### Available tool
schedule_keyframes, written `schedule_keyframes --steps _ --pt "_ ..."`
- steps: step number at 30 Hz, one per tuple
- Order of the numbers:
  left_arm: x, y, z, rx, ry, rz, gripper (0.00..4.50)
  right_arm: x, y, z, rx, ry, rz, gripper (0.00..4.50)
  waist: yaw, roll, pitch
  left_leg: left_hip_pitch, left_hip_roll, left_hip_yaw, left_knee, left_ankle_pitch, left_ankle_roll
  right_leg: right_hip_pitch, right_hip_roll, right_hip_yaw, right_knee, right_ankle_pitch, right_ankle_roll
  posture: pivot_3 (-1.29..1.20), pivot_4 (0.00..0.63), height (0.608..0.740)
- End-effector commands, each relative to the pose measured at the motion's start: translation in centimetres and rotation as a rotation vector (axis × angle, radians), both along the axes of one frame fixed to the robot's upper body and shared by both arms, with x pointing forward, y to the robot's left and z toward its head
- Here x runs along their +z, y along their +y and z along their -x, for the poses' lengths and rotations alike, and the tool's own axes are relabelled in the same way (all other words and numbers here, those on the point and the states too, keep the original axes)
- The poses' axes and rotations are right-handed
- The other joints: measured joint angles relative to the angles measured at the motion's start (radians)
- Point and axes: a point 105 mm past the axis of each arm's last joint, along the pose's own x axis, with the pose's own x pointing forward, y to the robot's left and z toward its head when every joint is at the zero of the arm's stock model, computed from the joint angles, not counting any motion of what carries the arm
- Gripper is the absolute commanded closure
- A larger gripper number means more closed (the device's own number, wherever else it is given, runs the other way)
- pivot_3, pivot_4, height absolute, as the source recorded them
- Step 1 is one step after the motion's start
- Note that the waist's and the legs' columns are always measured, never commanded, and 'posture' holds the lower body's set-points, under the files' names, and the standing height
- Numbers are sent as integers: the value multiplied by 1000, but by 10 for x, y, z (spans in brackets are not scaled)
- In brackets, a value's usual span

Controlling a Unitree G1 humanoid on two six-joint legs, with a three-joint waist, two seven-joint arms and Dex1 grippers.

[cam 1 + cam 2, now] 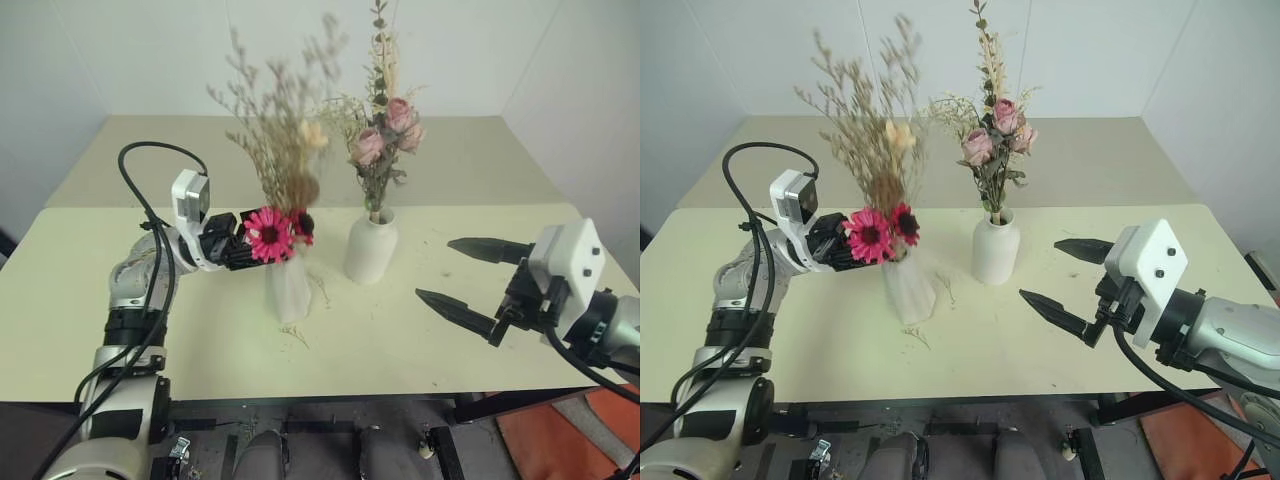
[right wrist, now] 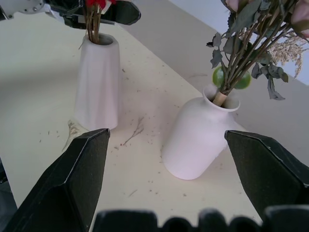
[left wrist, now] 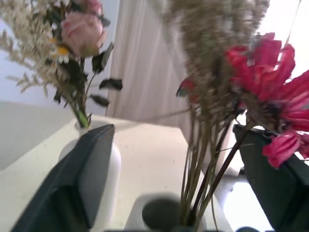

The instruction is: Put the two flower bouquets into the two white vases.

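pale table (image 1: 400, 330) holds both vases filled; left gripper (image 1: 250, 238) gapes wide around the daisy bouquet (image 1: 268, 232) stems above the slim vase (image 1: 288, 290). withdrawing carelessly might snag stems, tipping it.

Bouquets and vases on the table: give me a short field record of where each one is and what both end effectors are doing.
magenta daisy bouquet: stems in the tapered vase
rose bouquet: upright in the bottle-shaped vase
vases: side by side on the cream table, apart
left end effector: open, fingers either side of the daisy bouquet's stems above the tapered vase's mouth
right end effector: open, empty, off to the side of the bottle-shaped vase
debris: dried bits on the table by the tapered vase
task state: both bouquets in vases
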Motion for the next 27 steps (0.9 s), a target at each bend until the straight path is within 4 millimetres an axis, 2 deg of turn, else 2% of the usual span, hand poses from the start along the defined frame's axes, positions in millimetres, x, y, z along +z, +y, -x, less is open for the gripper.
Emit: schedule_keyframes --steps 1,5,10,16,19,22,25,27 --pt "7 9 0 59 -56 -44 18 12 1 -1 -2 -75 -10 0 0 0 0 0 0 0 0 0 0 0 0 0 0 0 0 0 150 740" --pt "9 31 1 152 -70 -92 18 10 0 1 -5 -69 -12 0 0 0 0 0 0 0 0 0 0 -1 0 0 0 0 0 0 150 740" --pt "9 53 14 210 -84 -183 18 8 -4 1 -22 -61 -2 0 -1 0 0 0 1 0 0 0 0 -1 0 0 0 0 0 0 150 740" --pt "17 87 19 348 -136 -273 18 13 -22 4 -63 -46 15 0 5 0 0 0 1 1 0 0 0 0 0 0 0 0 0 0 150 740" --pt "36 86 25 344 -186 -270 18 15 -36 8 -89 -29 33 0 13 0 0 -1 1 1 0 0 0 0 0 -1 -1 0 0 0 150 740" --pt "45 81 29 317 -213 -290 18 18 -47 12 -107 -14 62 0 15 0 0 0 1 1 0 0 0 0 0 -1 -1 0 0 0 150 740" --pt "48 73 38 243 -211 -339 18 23 -62 17 -132 2 100 0 13 0 0 0 1 1 0 0 0 0 0 -1 -1 0 0 0 150 740" --pt "43 71 42 195 -182 -374 18 24 -69 21 -142 11 112 0 12 0 0 0 1 1 -1 0 0 0 0 -1 -1 0 0 0 150 740"
